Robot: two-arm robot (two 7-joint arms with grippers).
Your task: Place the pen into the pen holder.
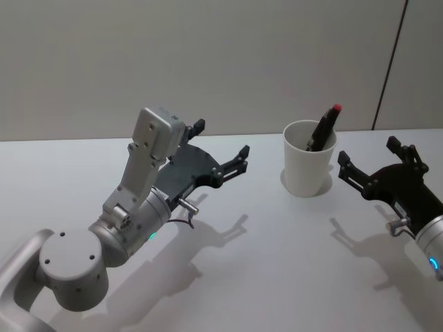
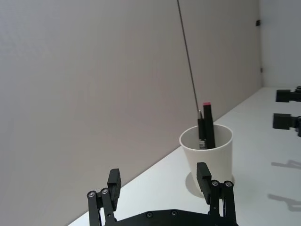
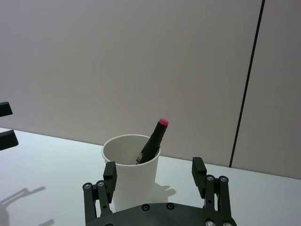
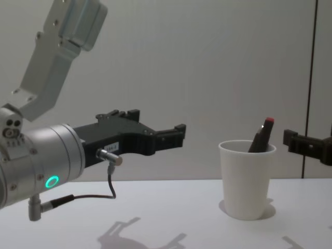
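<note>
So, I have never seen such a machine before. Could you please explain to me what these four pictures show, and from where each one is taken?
It is a robot with two arms, each ending in a gripper with two black fingers. One picture looks down from its head, one looks across the table from its chest, and two come from cameras on its wrists.

On the white table stands a white paper cup, the pen holder. A dark pen with a red tip leans inside it.

The left gripper hangs in the air to the left of the cup, the right gripper close on its right. Both are open and hold nothing. So the pen is already in its place.
</note>
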